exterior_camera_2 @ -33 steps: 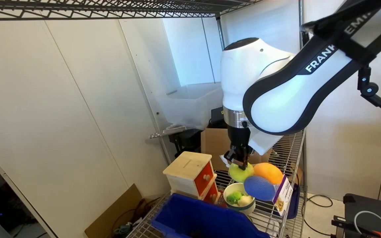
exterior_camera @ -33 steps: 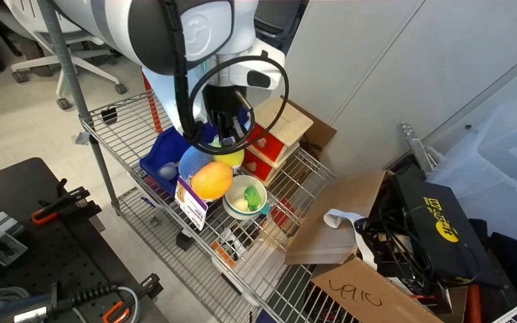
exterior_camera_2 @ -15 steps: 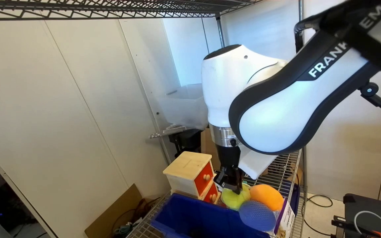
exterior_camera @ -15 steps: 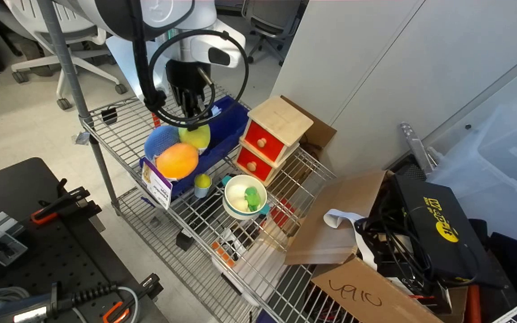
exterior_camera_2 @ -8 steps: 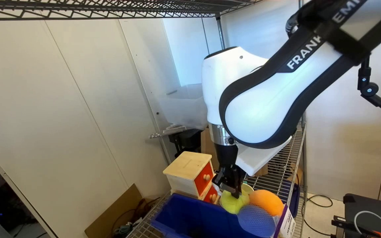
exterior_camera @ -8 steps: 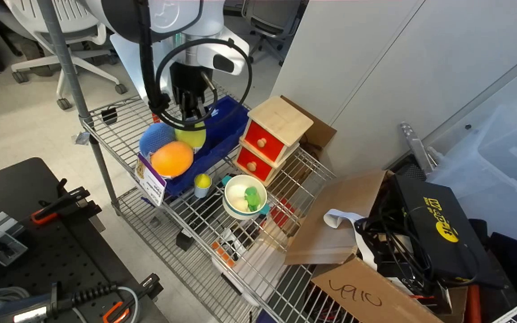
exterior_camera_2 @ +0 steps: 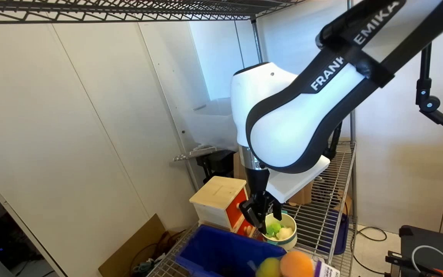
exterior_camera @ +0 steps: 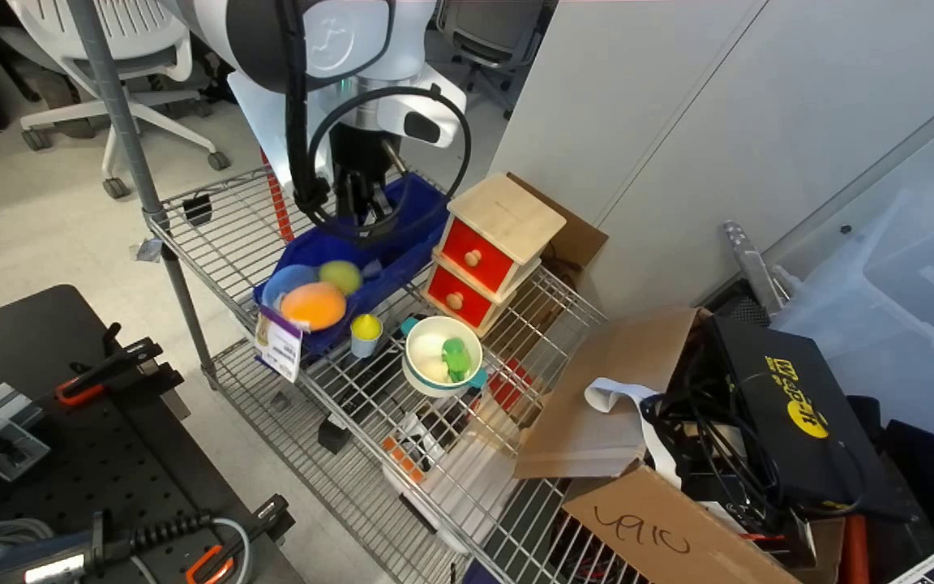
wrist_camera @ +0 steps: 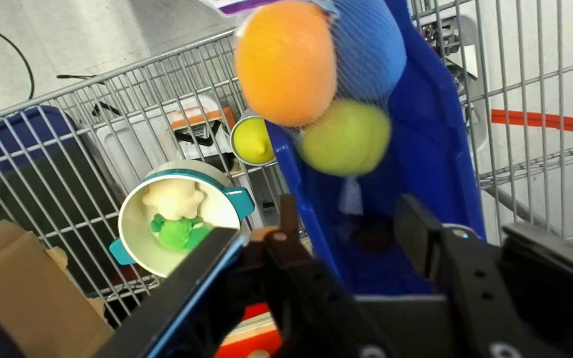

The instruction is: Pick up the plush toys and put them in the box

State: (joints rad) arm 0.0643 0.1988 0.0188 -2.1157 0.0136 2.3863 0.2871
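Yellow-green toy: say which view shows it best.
The wrist view: the yellow-green toy looks largest, nearly whole though blurred. In an exterior view the toy is smaller; in an exterior view the frame's bottom edge crops the toy.

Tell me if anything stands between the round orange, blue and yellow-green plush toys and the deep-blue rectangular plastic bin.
No visible object does. In the wrist view, the yellow-green toy and blue toy show against the bin; the orange toy overlaps its side rim, which might catch it. The open black gripper is clear of them.
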